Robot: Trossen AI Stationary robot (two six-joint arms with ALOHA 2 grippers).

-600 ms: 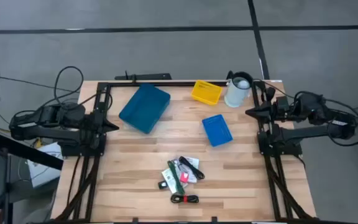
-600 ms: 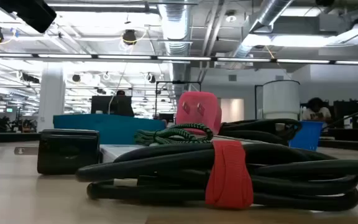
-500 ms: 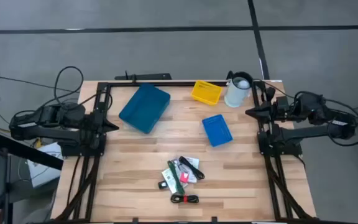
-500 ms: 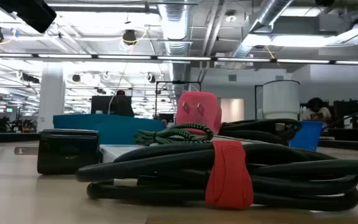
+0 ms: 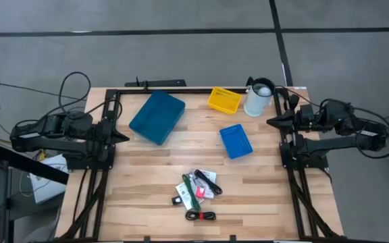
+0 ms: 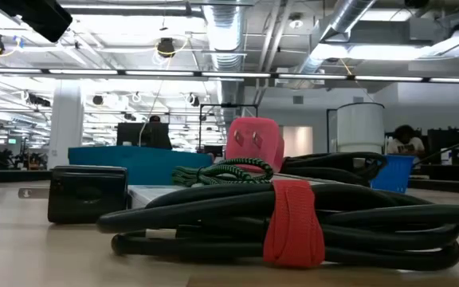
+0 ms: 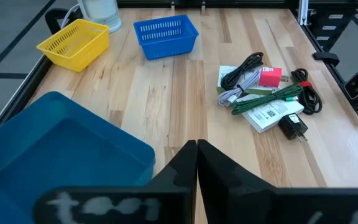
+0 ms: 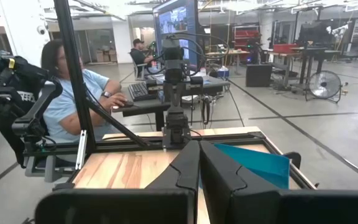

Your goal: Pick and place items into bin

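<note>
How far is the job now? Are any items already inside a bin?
Nothing looks done: the items all lie in one pile on the table, and the teal bin, blue basket and yellow basket look empty. Nothing is in hand: the left tool and right tool are shut, parked at the table's sides. Every item is left.

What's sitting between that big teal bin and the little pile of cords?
Nothing: from above, only bare wooden table separates the teal bin from the pile of cords.
</note>
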